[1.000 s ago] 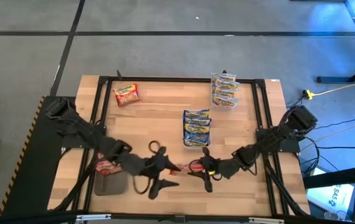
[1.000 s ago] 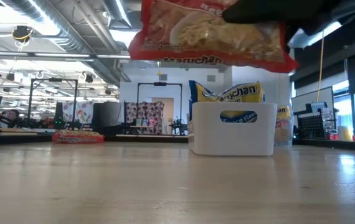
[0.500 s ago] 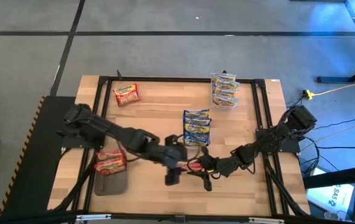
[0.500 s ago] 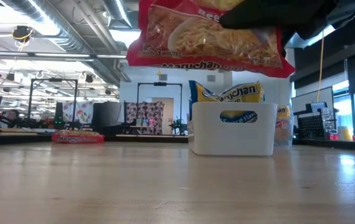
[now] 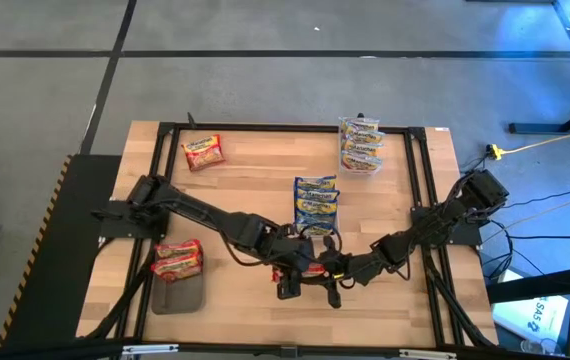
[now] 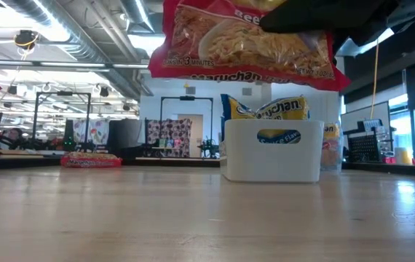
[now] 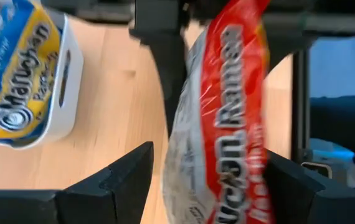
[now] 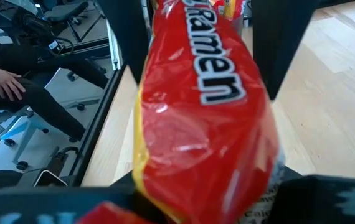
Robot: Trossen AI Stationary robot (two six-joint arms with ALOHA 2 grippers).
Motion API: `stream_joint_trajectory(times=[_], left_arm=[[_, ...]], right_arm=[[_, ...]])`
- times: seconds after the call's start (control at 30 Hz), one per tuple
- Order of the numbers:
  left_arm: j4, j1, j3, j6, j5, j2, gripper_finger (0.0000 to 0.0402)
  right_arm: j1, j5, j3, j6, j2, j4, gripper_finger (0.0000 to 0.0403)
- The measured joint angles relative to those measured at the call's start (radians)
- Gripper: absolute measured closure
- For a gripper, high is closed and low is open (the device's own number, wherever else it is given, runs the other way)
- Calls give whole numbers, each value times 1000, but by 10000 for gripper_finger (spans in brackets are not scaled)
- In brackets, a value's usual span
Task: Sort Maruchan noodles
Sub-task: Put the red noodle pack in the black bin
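Note:
A red Maruchan noodle packet (image 6: 247, 44) hangs above the table's near middle, with my right gripper (image 5: 322, 268) shut on it. My left gripper (image 5: 288, 283) is open and has reached the packet (image 7: 233, 112) from the left. Its fingers (image 7: 112, 183) stand on either side of the packet's free end; whether they touch it I cannot tell. Blue-bordered packets stand in a white tub (image 5: 315, 207) just beyond. More packets fill a clear tub (image 5: 361, 146) at the far right. Red packets (image 5: 177, 259) lie on a dark tray (image 5: 177, 295) at the near left. My right gripper pinches one short end of the red packet (image 8: 196, 168) between its two fingers. It comes nearly level from the table's right side. The packet is lifted clear of the table, standing on edge with its printed face toward the near edge.
A single red packet (image 5: 202, 152) lies flat at the far left corner. A black frame (image 5: 265, 128) runs around the tabletop. Bare wood lies between the tray and the white tub. People and chairs show beyond the table's edge in the right wrist view.
My left gripper has moved from beside the tray toward the table's right, tipping downward, and now straddles the red packet's free end. It has stayed open. My right gripper has kept the packet in place. The red packets on the tray now show.

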Motion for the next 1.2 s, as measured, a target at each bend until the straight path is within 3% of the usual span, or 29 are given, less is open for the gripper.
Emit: stream_joint_trajectory(times=[0.2, 0.47, 0.63, 0.73, 0.9, 1.1, 1.2], left_arm=[[-15, -4, 0, -10, 0, 7, 171], [-29, 0, 0, -3, 20, 7, 272], [-32, 1, 0, -1, 19, 0, 329], [-40, -6, 0, -1, 23, 0, 351], [-79, -34, -1, -4, 23, -23, 365], [-185, -89, -1, -85, -23, -106, 362], [-288, -138, -1, -162, -63, -149, 363]], right_arm=[[0, -2, 0, 2, 0, 6, 304], [1, -8, 0, -2, 1, 18, 299], [2, -19, 0, -6, 0, 29, 249], [0, -119, 0, -18, -37, -18, 210], [15, -216, 0, -1, -160, -157, 171], [73, -210, 1, -26, -289, -288, 166], [102, -151, 2, -33, -307, -319, 169]])
